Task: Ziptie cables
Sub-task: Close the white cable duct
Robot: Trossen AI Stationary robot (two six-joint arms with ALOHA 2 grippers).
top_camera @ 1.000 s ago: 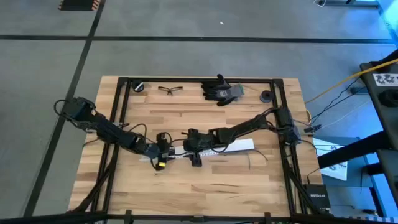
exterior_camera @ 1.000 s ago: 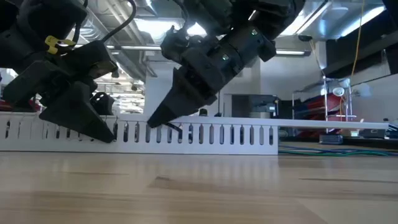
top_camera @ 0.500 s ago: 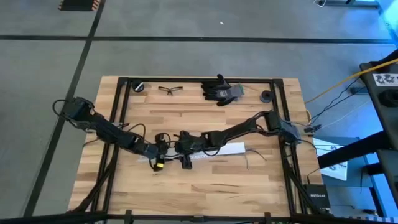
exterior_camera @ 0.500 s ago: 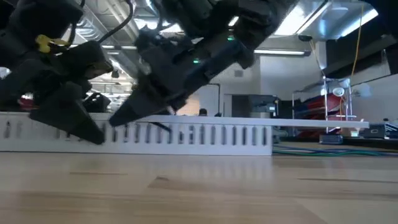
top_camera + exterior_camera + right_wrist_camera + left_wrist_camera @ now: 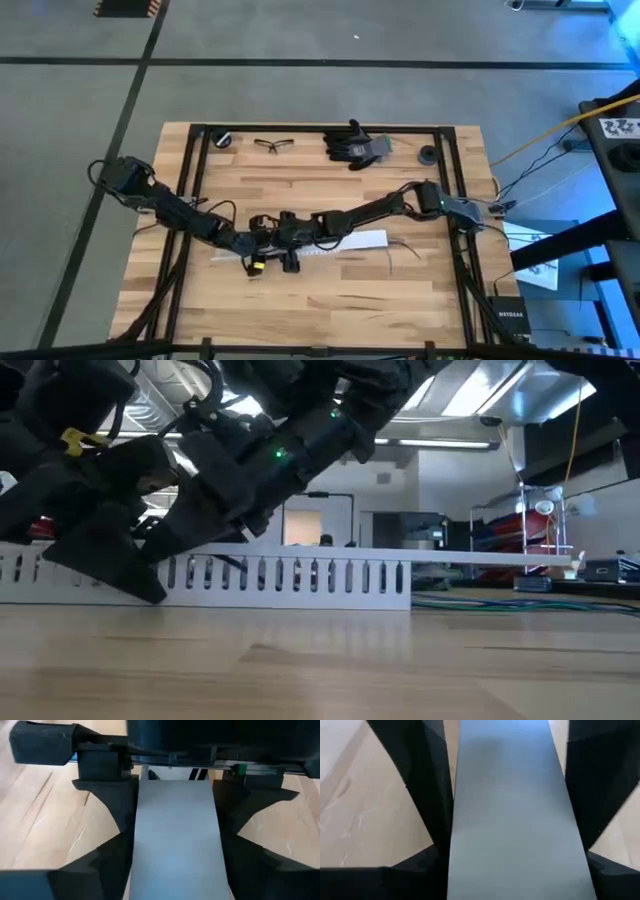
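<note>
Landmark: the white slotted strip (image 5: 335, 243) lying across the middle of the desk (image 5: 330, 300); everything here is placed against it.
Left tool: and there's the left tool (image 5: 262, 239), down at the strip's left end, its fingers (image 5: 427, 795) straddling the strip on both sides; the wrist view puts them hard against its edges, so I call it clenched on the strip.
Right tool: the right tool (image 5: 289, 243) sits just beside the left one, a little farther along the strip, fingers (image 5: 112, 805) likewise pressed to both edges — grasping the strip too.
Low view: both tools tilt down onto the strip (image 5: 290, 574), the left one's tip near desk level, the right one's up by the strip's top edge.
Cables: the cables (image 5: 405, 250) lie loose on the desk off the strip's right end, apart from both tools and untouched.
Other things: gloves (image 5: 355, 145) and safety glasses (image 5: 269, 144) rest at the desk's far edge, well apart from the strip.
Progress: early, by my judgement — no bundle gathered, no ziptie visible around any cable. Gathering and tying are all left.
</note>
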